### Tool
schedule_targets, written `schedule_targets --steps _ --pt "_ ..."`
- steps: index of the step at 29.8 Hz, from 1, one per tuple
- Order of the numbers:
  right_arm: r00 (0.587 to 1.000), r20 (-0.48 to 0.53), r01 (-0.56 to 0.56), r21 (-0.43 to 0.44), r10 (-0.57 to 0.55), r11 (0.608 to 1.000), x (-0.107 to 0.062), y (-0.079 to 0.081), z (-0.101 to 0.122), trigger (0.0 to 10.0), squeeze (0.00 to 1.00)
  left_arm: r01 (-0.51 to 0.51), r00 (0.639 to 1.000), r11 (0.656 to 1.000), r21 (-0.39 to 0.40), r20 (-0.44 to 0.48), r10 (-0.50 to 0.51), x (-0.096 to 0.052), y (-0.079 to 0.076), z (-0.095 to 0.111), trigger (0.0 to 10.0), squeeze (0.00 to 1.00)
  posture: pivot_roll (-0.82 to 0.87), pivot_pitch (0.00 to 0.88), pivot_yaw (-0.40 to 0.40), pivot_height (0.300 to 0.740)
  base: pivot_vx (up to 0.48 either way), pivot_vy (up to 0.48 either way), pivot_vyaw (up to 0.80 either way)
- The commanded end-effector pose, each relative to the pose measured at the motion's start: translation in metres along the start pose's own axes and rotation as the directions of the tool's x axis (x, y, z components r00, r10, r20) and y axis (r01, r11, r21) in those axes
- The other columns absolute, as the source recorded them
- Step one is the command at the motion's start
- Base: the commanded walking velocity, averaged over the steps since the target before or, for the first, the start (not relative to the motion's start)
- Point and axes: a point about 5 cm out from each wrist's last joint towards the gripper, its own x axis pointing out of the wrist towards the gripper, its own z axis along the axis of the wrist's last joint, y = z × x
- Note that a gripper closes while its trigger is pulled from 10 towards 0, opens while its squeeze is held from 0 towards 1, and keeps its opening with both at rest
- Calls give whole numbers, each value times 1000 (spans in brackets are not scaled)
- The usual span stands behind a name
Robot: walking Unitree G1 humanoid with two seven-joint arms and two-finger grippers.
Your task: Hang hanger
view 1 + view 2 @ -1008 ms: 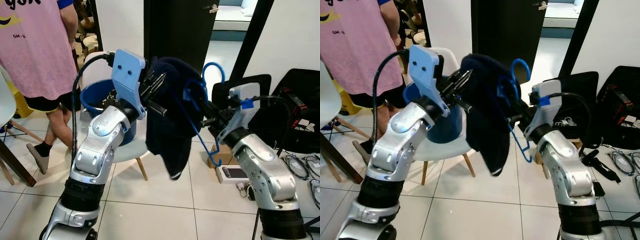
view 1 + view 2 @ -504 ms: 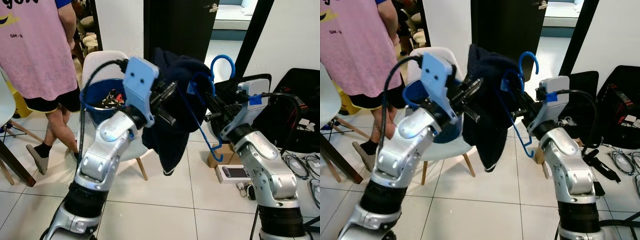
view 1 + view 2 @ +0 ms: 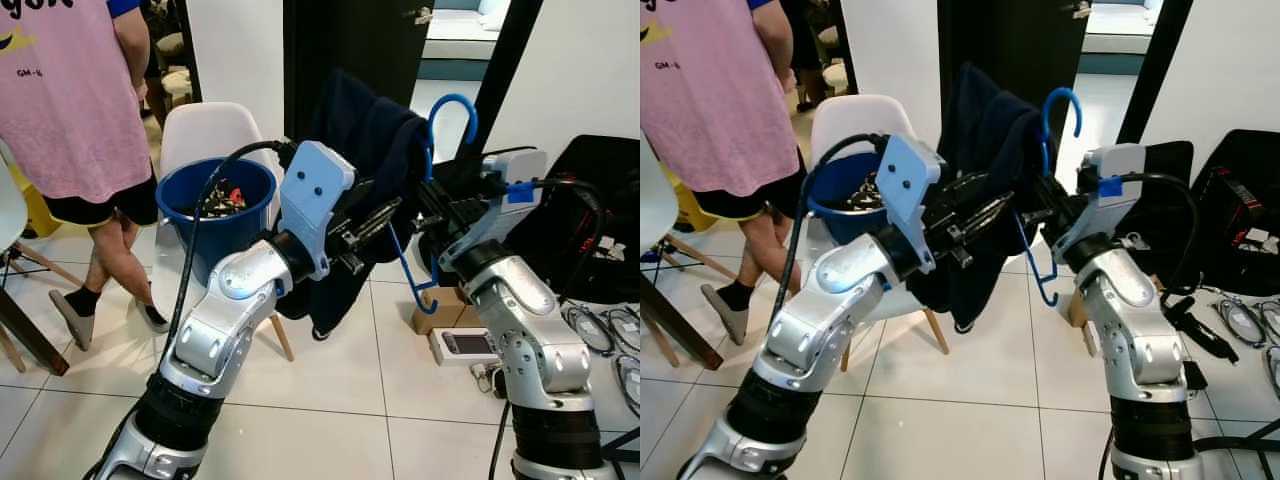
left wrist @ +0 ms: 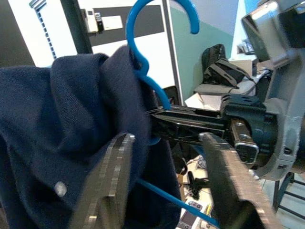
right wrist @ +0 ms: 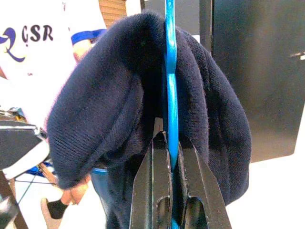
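I see the dark garment [image 3: 365, 150] draped on the blue hanger [image 5: 170, 81], which my right gripper [image 5: 171, 157] pinches between its fingers. My left gripper [image 4: 167, 157] sits spread apart against the cloth.

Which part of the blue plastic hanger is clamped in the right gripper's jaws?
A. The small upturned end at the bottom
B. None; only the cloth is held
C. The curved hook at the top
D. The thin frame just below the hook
D: in the right wrist view the right gripper is shut on the thin frame of the blue plastic hanger, with the dark navy knit garment draped over it.
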Motion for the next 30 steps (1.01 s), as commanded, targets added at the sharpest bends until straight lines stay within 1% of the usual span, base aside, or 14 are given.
schedule_targets --steps 1,4,6,8,10,12,14,15,20,21,26,27,29,30 --pt "994 104 -38 -12 39 999 2 6 18 10000 0 15 1000 1000 7 12 -15 -4 2 5 10000 1000 -19 8 -13 740 0 0 0" --pt "991 117 -59 -14 60 998 1 7 20 10000 0 14 999 1000 5 34 -14 -7 8 11 10000 1000 -18 10 -13 740 0 0 0" --pt "987 127 -95 -27 97 995 -2 6 23 10000 0 -12 997 1000 -13 79 13 -11 22 22 10000 1000 -18 10 -13 740 0 0 0" --pt "986 129 -105 -32 108 994 -3 6 24 10000 0 -21 995 1000 -18 93 23 -13 26 26 10000 1000 -18 10 -13 740 0 0 0" --pt "983 130 -124 -63 131 990 -8 -3 29 10000 0 -48 984 995 -84 166 61 -22 44 42 10000 1000 -19 11 -13 740 0 0 0" --pt "983 130 -124 -70 133 990 -9 -5 31 10000 0 -49 981 994 -99 181 66 -25 48 45 10000 1000 -19 11 -13 740 0 0 0" --pt "983 129 -121 -99 134 988 -13 -16 36 10000 0 -29 972 993 -116 226 55 -36 58 56 10000 1000 -18 12 -15 740 0 0 0" --pt "983 129 -121 -99 134 988 -13 -16 36 10000 0 -29 972 993 -116 226 55 -36 58 56 10000 1000 -18 12 -15 740 0 0 0" --pt "975 126 -167 -139 185 976 -21 -29 47 10000 0 -18 972 995 -96 231 40 -56 73 64 10000 1000 -14 13 -19 740 0 0 0" --pt "966 120 -212 -135 228 968 -27 -33 51 10000 0 -64 975 994 -84 208 80 -62 81 62 10000 1000 -9 15 -22 740 0 0 0" --pt "938 104 -316 -129 330 940 -42 -40 62 10000 0 -166 972 984 -62 159 174 -75 96 54 10000 1000 -12 15 -23 740 0 0 0" --pt "934 99 -331 -128 344 935 -44 -41 64 10000 0 -172 972 983 -65 153 180 -77 98 53 10000 145 -12 15 -23 740 0 0 0" --pt "934 99 -331 -128 344 935 -44 -41 64 10000 0 -172 972 983 -65 153 180 -77 98 53 10000 145 -12 15 -23 740 0 0 0" --pt "925 99 -354 -120 366 928 -47 -40 66 10000 0 -167 975 984 -65 139 175 -79 99 50 10000 0 -15 15 -25 740 0 0 0"
